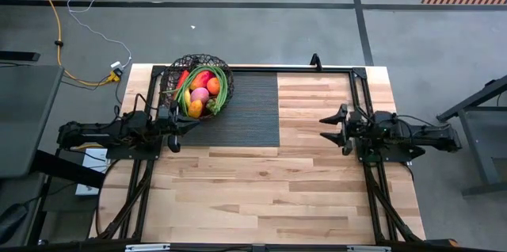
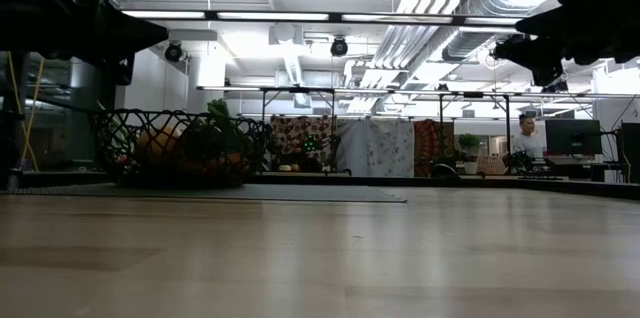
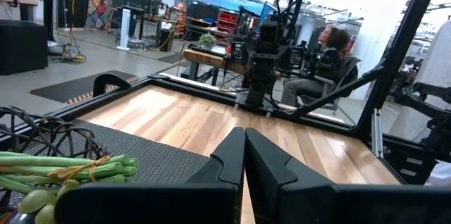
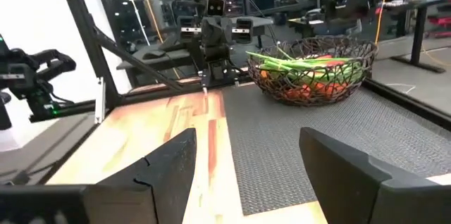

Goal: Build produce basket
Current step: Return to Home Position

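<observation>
1. Basket position. The basket stands on the far-left corner of the dark mat, which lies on the tabletop. The produce is heaped inside it.

2. Left jaws. They hang just beside the basket, on its side toward the left arm. The left wrist view shows them pressed together, tip to tip, with nothing between them.

3. Right jaws. They hang well apart from the basket, past the mat's opposite edge, at the end of the right arm. The right wrist view shows them spread wide and empty.

4. View comparison.
- High view: the only one that gives the colours together, with an orange, a pink fruit and green stalks curving along the rim.
- Low view: shows the basket's open wire wall side-on, a leaf tip above its rim, and both my arms held higher than that rim. A person stands in the room beyond.
- Left wrist view: shows the cut ends of the stalks bound by a band, close up.
- Right wrist view: shows the whole basket with the stalks lying across its top and the left arm beside it.
</observation>
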Motion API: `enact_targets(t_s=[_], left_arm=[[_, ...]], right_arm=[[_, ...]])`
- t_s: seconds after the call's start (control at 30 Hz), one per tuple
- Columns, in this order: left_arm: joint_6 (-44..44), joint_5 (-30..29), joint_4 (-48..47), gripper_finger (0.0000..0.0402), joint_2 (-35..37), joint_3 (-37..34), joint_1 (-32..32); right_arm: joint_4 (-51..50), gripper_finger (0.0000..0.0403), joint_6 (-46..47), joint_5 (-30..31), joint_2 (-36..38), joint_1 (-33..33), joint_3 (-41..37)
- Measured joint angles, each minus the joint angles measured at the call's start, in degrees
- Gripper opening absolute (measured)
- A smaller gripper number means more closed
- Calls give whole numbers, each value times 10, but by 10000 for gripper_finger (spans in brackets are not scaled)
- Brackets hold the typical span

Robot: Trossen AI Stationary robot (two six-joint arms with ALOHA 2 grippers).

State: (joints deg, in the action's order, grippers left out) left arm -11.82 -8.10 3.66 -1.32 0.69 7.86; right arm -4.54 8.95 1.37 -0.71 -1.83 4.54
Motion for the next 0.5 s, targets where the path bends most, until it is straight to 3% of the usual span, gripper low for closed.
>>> enact_targets(t_s=[0.5], left_arm=[[0, 0, 0, 1, 0, 0, 0]], right_arm=[[103, 243, -53, 16, 5, 0, -39]])
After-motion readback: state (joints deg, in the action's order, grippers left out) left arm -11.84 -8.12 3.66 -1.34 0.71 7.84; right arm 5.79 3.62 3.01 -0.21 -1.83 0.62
